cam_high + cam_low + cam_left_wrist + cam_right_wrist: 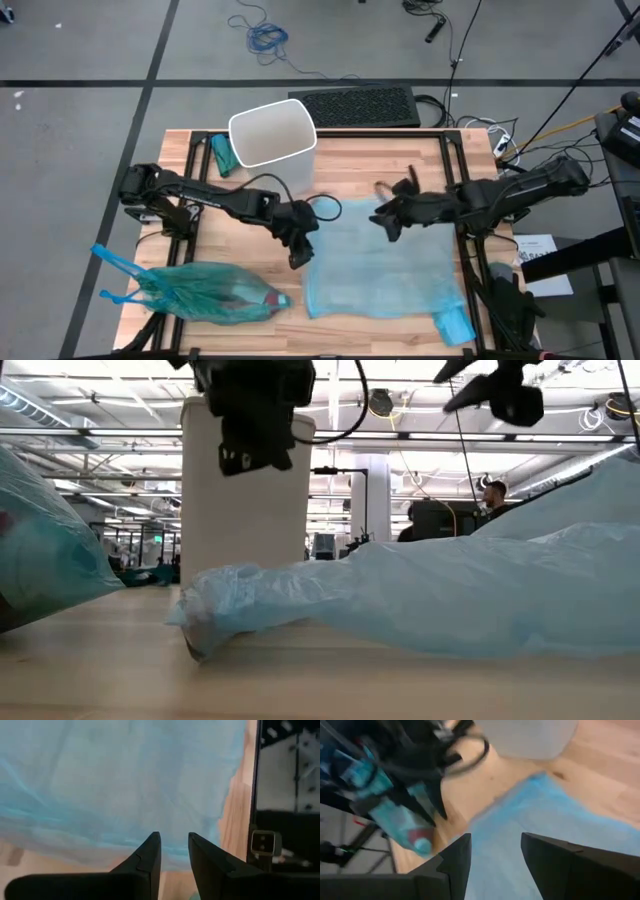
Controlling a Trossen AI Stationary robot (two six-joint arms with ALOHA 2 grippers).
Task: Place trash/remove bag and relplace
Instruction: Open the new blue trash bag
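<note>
Wooden table [350, 170] w/ black frame. Flat pale blue bag [385, 265] spread over the table's centre-right; in the low view it lies rumpled along the top, one end bunched nr the camera. Filled teal bag [205, 292] lies on its side at the table's front-left corner, handles [115, 275] trailing toward the left edge. Trash is inside it: reddish item [240, 296] seen through the plastic, rest too unclear to identify. White bin [272, 130] stands at the back-left, unlined; small teal item [221, 153] lies just beside it on the left. Second small blue piece [455, 325] lies at the flat bag's front-right corner. Left gripper [297, 250] hangs above the flat bag's left edge, pointing down at it; left wrist view shows jaws apart by a narrow gap, nothing between them, bag beneath. Right gripper [388, 222] sits over the flat bag's back edge nr centre; right wrist view shows fingers [455, 862] apart w/ a clear gap, blue plastic below them, no grip seen. In the low view both grippers are clear of the table surface. Keyboard [360, 105] on the floor behind the table; blue cable [265, 38] coiled farther back. A person [492, 495] is visible in the room beyond.
</note>
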